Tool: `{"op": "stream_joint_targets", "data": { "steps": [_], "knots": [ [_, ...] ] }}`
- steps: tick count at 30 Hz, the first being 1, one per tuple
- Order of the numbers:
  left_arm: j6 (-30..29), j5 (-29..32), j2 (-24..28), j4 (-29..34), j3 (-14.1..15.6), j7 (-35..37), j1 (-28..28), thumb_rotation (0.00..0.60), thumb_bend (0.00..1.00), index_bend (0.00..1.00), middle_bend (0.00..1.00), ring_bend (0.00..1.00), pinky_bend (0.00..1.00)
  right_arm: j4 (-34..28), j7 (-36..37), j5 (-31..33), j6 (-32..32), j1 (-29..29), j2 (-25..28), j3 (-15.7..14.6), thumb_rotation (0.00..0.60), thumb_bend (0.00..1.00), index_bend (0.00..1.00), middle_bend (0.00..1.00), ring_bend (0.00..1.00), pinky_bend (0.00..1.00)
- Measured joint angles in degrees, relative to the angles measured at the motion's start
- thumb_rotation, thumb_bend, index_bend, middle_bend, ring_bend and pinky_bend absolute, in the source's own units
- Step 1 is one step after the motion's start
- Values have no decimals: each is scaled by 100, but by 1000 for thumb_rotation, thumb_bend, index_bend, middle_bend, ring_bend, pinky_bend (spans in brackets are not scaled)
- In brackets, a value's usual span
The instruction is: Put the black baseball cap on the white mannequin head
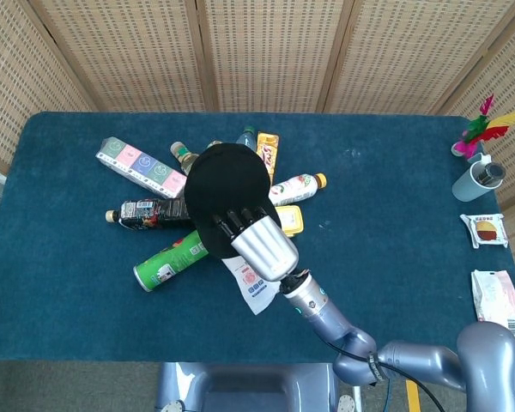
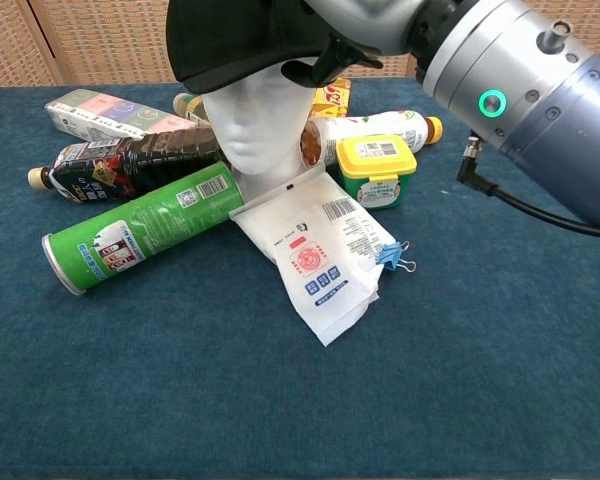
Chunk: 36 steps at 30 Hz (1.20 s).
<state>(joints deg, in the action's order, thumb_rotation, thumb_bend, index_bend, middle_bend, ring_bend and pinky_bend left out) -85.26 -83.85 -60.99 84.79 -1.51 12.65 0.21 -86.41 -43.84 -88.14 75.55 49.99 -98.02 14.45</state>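
Right hand (image 1: 256,240), fingers clamped on the black baseball cap (image 1: 226,184), should seat it level over the white mannequin head (image 2: 258,120), centre frame.
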Motion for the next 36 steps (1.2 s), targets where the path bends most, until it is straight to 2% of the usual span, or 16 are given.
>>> {"op": "stream_joint_targets", "data": {
  "steps": [7, 14, 30, 36],
  "knots": [
    [-5, -14, 23, 63, -13, -65, -23, 600, 336, 664, 522, 386, 313, -332, -75, 86, -108, -109, 216, -25, 600, 287, 48, 253, 357, 464],
    [-20, -26, 32, 88, -19, -76, -30, 600, 336, 664, 523, 386, 312, -641, -181, 184, -233, -241, 448, -126, 600, 271, 14, 220, 313, 419],
    [12, 2, 103, 246, -45, -247, -79, 600, 336, 663, 523, 386, 312, -1074, 158, 256, 59, -1075, 1124, -632, 600, 247, 20, 235, 328, 418],
    [30, 16, 135, 338, -62, -344, -109, 600, 336, 664, 523, 386, 312, -1142, 354, 343, 176, -1410, 1480, -773, 600, 246, 57, 265, 361, 469]
  ]
}}
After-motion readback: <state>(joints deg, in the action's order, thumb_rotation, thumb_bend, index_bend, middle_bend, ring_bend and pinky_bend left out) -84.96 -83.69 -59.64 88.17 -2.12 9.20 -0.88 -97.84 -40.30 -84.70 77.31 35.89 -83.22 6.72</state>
